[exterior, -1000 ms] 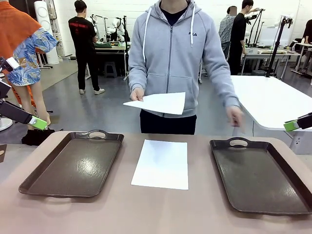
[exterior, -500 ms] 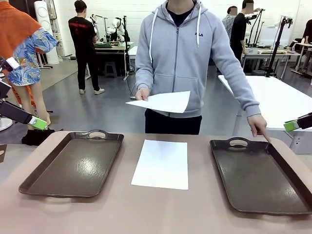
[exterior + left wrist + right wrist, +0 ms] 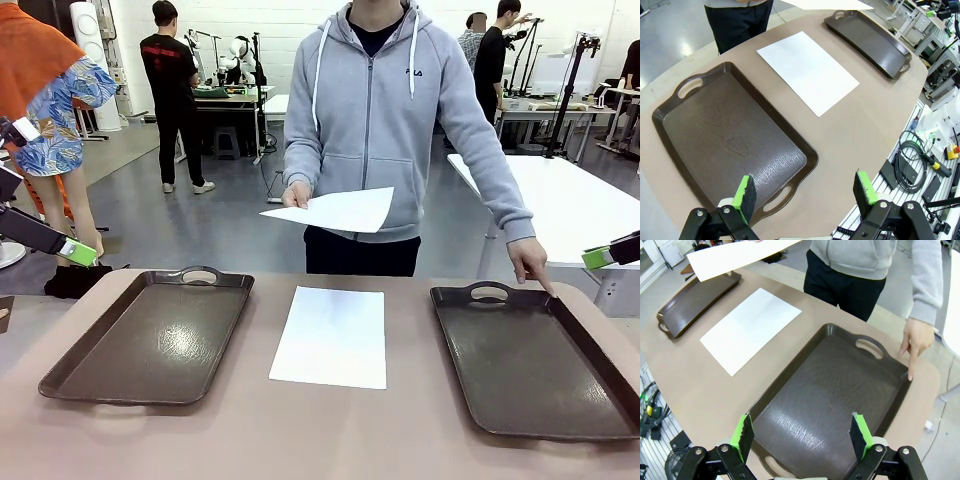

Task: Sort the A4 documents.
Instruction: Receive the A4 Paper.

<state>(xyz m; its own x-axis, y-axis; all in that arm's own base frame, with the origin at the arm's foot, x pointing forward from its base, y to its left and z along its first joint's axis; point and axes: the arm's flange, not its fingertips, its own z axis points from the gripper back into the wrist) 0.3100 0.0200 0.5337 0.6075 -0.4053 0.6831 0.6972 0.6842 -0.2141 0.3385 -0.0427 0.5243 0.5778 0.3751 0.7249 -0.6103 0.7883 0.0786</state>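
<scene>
The left gripper (image 3: pixel 805 192) is seen with its green-padded fingers spread wide and nothing held between them. The right gripper (image 3: pixel 802 432) is likewise parted and empty. In the left wrist view, the left tray (image 3: pixel 730 140), dark brown with cut-out handles, is found at 11 o'clock from the fingers. In the right wrist view, the right tray (image 3: pixel 830 390) is seen at 12 o'clock, directly beyond the fingers. Between the two trays, one A4 sheet (image 3: pixel 330 335) is laid flat on the tan table (image 3: pixel 300 430), touching neither. From this sheet in the front view, the left tray is placed at 9 o'clock and the right tray at 3 o'clock. At 12 o'clock from it, a second A4 sheet (image 3: pixel 335 210) is held level above the far table edge by one hand (image 3: pixel 296 193) of the person. The person's other hand (image 3: pixel 527 262) is pointed down at the far right corner of the right tray, a fingertip at its rim. On the person's grey hoodie (image 3: pixel 370 130), a small chest logo (image 3: pixel 413 72) can be read as FILA. No writing can be made out on either sheet.
</scene>
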